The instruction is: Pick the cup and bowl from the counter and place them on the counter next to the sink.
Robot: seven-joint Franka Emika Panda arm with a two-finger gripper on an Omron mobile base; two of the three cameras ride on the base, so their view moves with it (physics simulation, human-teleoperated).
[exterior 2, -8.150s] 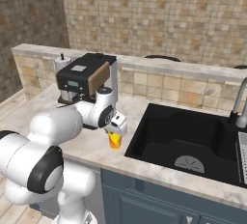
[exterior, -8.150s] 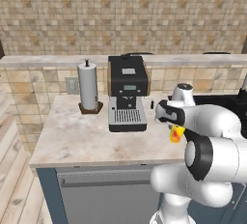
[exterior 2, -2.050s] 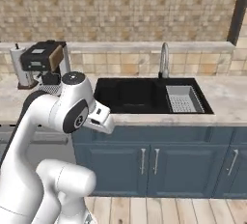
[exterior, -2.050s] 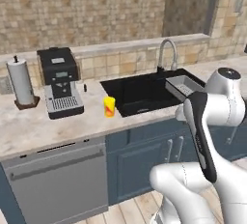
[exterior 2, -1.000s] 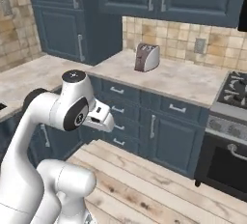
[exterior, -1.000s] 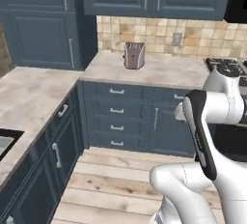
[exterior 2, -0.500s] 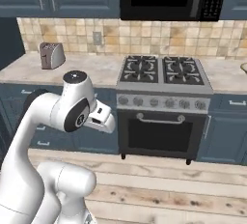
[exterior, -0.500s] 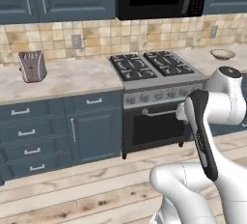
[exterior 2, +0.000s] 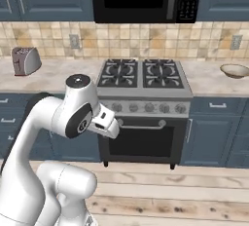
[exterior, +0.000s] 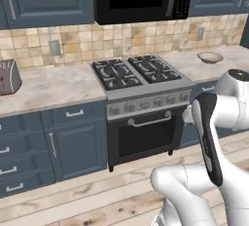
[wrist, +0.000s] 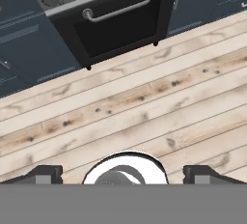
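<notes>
Your tool (wrist: 123,174) hangs tucked low over the floor for travel, fingers spread with seemingly nothing between them, because the bowl (exterior 2: 235,70) sits far right on the surface (exterior 2: 209,81) beyond the stove (exterior 2: 141,79).

Lots of open room around the bowl

The bowl (exterior 2: 235,70) sits alone on the counter (exterior 2: 209,81) right of the stove (exterior 2: 141,80), nothing beside it; toaster (exterior 2: 25,60) is well apart on the far left; wood floor (wrist: 144,112) below the gripper (wrist: 123,174) is bare.

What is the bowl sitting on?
The bowl sits on the beige counter, right of the stove. Under the counter are blue cabinets; their insides are hidden behind closed doors.
</notes>
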